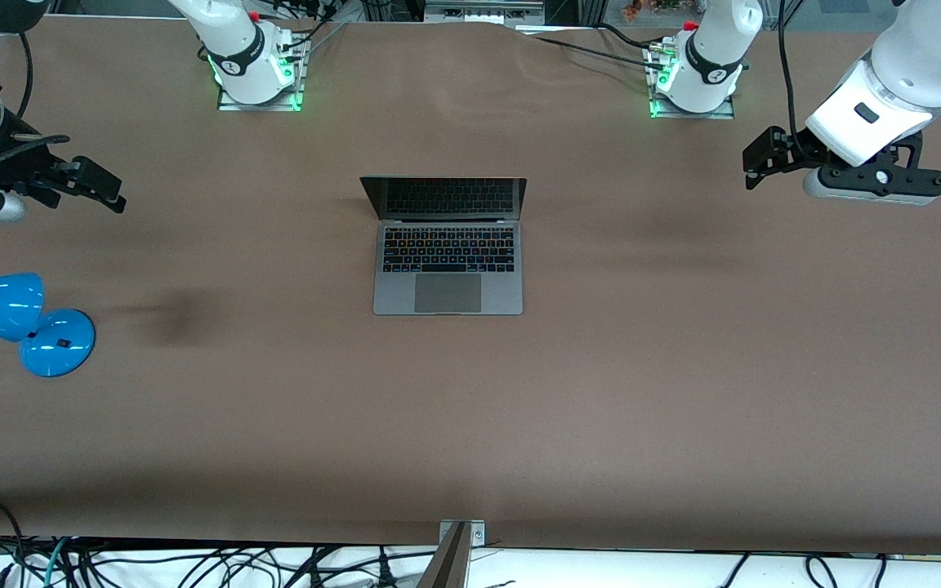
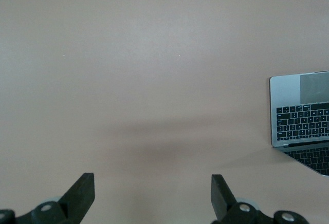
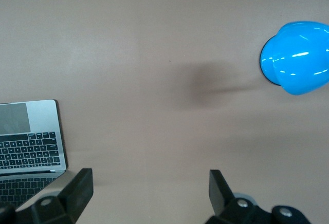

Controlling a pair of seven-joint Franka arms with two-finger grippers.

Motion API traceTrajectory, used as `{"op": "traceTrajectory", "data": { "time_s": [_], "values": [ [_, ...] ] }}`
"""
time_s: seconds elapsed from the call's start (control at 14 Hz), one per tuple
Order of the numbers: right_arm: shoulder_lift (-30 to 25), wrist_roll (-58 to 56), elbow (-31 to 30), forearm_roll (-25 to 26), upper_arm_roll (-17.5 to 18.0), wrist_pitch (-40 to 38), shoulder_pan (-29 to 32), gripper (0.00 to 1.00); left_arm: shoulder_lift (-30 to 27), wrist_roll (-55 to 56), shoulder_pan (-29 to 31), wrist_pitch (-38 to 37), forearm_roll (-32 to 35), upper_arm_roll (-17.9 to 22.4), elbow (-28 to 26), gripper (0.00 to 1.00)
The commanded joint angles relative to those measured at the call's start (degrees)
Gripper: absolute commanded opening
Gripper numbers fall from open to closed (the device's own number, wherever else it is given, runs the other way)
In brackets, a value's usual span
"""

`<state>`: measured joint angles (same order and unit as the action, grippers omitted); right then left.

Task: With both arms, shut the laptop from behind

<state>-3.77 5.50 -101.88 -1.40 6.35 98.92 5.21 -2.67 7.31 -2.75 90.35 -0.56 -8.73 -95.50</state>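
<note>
Centrally, the open laptop [image 1: 448,245] sits between both raised, empty grippers.

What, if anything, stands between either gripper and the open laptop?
Nothing visible does. The laptop sits open mid-table. The left gripper and right gripper hang open over bare table toward their own ends. The blue lamp lies nearer the front camera, off the right gripper's path.

Both arms are glossy white shells with a black band near each base. Green lights glow at the metal base plates; a red button sits beside each. Left arm [image 1: 895,73]: white wrist block with a small dark slot, black cable alongside. Right arm [image 1: 234,41]: black cables, silver cylinder at the wrist. Left gripper [image 1: 756,163] and right gripper [image 1: 107,192]: matte black, wedge-shaped fingers [image 2: 82,188], silver screws.
</note>
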Motion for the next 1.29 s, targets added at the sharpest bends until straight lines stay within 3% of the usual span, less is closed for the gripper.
{"op": "traceTrajectory", "data": {
  "time_s": [0.0, 0.93, 1.21],
  "values": [
    [-1.86, 0.13, -1.57, -0.80, 0.50, 0.40, 0.51, 1.00, 0.29, -0.89, 0.55, -0.61, 0.30, -0.41, 0.93, 1.00],
    [-1.68, -0.05, -1.57, -0.71, 0.94, -1.09, 0.33, 1.00, 1.70, -0.36, -0.50, -0.44, -0.23, -0.85, 1.10, 1.00],
    [-1.77, -0.32, -1.39, -0.71, 3.49, -1.27, 0.24, 1.00, 4.50, -0.28, -2.00, -0.26, -2.24, -0.94, 3.29, 1.00]
  ]
}}
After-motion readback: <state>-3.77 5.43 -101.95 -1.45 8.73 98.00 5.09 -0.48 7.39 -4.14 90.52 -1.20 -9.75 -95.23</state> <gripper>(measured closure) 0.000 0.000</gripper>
